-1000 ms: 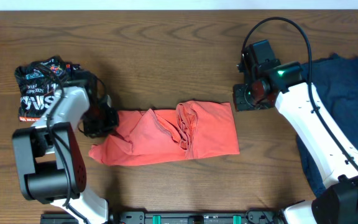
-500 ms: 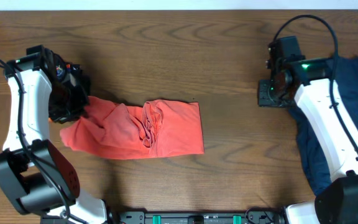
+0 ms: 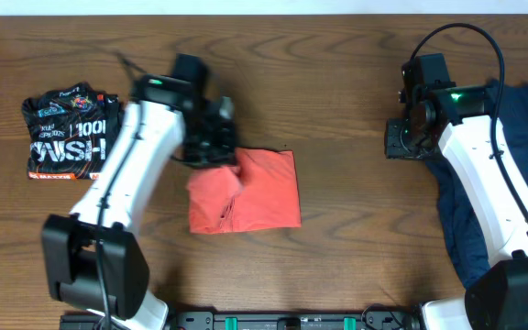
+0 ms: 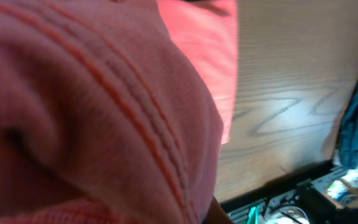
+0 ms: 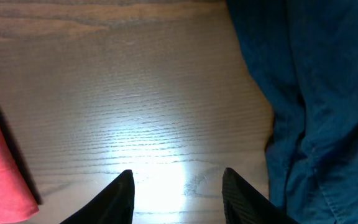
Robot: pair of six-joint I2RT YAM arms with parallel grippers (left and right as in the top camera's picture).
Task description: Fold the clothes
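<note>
A coral-red garment (image 3: 250, 191) lies folded over in the middle of the table. My left gripper (image 3: 214, 147) is at its upper left corner, shut on a fold of the red cloth, which fills the left wrist view (image 4: 92, 106) and hides the fingers. My right gripper (image 3: 401, 139) is open and empty over bare wood at the right; its two dark fingertips (image 5: 178, 193) show in the right wrist view. The red garment's edge (image 5: 2, 174) shows at the left of that view.
A folded black printed shirt (image 3: 67, 133) lies at the far left. A dark blue garment (image 3: 511, 156) is heaped at the right edge, under the right arm, and shows in the right wrist view (image 5: 316, 93). Bare wood lies between the red garment and the right gripper.
My left gripper has carried the garment's left end rightward over the rest, folding it to about half its length. The right gripper has moved a short way rightward.
</note>
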